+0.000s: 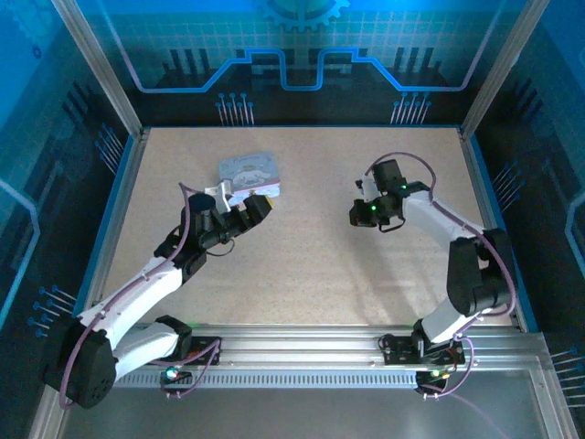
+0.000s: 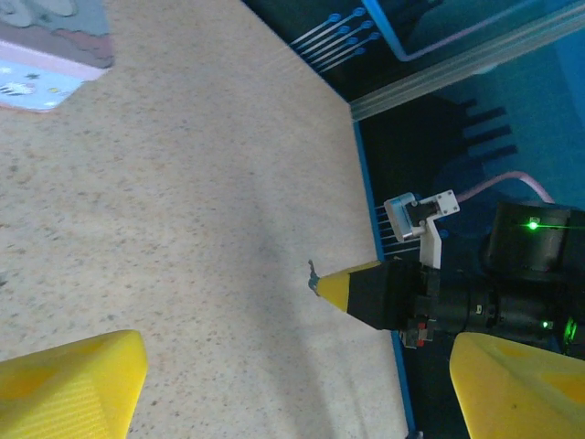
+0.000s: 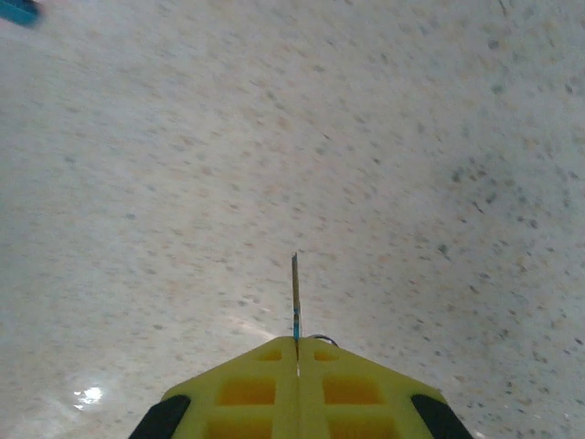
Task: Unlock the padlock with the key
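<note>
There are two robot arms, the left arm (image 1: 146,283) and the right arm (image 1: 457,247), and two grippers, the left gripper (image 1: 259,208) and the right gripper (image 1: 361,212). There is one speckled table (image 1: 320,274), one lilac-grey cartoon-lidded tin (image 1: 247,174) and one thin metal key (image 3: 294,293).

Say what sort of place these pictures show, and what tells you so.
Probably a robot-lab test cell: a speckled beige tabletop framed by silver aluminium rails, a blue circuit-print backdrop, and two white-and-black robot arms bolted along the near rail.
</note>
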`<control>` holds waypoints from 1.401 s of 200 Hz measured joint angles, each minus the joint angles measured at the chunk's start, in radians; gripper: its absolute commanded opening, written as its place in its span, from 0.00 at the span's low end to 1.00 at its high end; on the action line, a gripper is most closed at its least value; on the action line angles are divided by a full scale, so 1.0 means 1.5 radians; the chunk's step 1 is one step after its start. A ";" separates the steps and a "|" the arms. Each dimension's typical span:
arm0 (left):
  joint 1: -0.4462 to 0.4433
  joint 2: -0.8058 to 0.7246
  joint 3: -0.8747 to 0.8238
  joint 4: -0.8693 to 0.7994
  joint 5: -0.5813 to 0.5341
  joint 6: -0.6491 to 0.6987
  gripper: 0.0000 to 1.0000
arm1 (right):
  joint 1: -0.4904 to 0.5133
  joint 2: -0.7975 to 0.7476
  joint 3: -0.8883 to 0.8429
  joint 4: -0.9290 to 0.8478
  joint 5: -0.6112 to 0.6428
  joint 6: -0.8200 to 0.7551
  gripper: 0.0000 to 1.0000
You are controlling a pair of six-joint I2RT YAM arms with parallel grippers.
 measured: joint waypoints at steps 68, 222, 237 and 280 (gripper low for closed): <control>-0.004 0.003 0.002 0.101 0.073 -0.026 0.65 | 0.000 -0.126 -0.016 0.113 -0.140 0.026 0.01; -0.077 0.079 0.095 0.266 0.140 -0.099 0.62 | 0.077 -0.191 0.056 0.182 -0.373 0.067 0.00; -0.082 0.086 0.102 0.269 0.142 -0.099 0.60 | 0.083 -0.191 0.068 0.177 -0.385 0.065 0.00; -0.091 0.105 0.111 0.274 0.150 -0.099 0.56 | 0.103 -0.189 0.085 0.164 -0.404 0.057 0.00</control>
